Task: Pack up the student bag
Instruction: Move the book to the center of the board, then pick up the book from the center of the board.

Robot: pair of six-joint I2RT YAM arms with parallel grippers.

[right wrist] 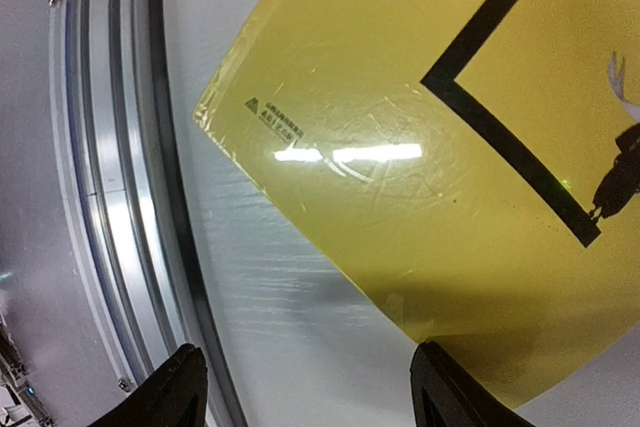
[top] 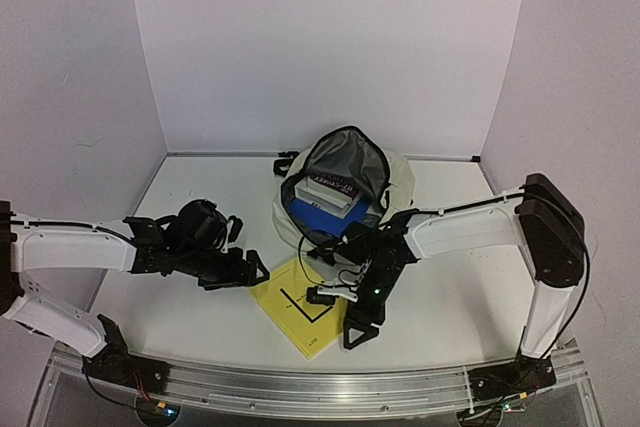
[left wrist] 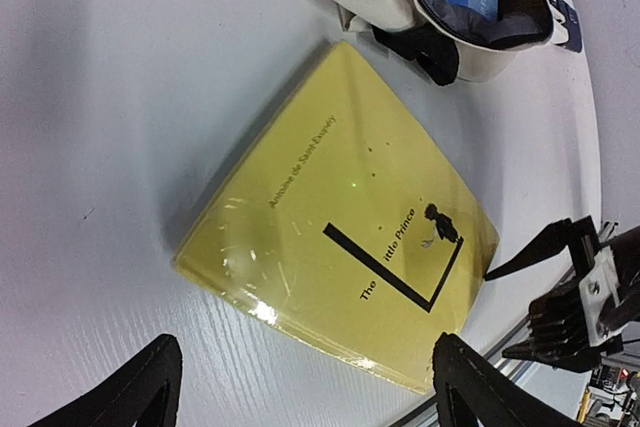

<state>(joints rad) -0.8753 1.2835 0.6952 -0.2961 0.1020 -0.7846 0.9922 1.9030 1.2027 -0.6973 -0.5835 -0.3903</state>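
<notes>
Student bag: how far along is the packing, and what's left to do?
Done: the student bag lies open with a blue book and another book already inside. In hand: nothing is gripped. The left gripper and right gripper are both open, at opposite sides of the yellow book on the table. Left: that book must go in, and the bag is not yet closed.

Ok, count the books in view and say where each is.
3. A yellow book lies flat on the table before the student bag; a blue book and a light-covered book sit inside it. Others may be hidden.
</notes>
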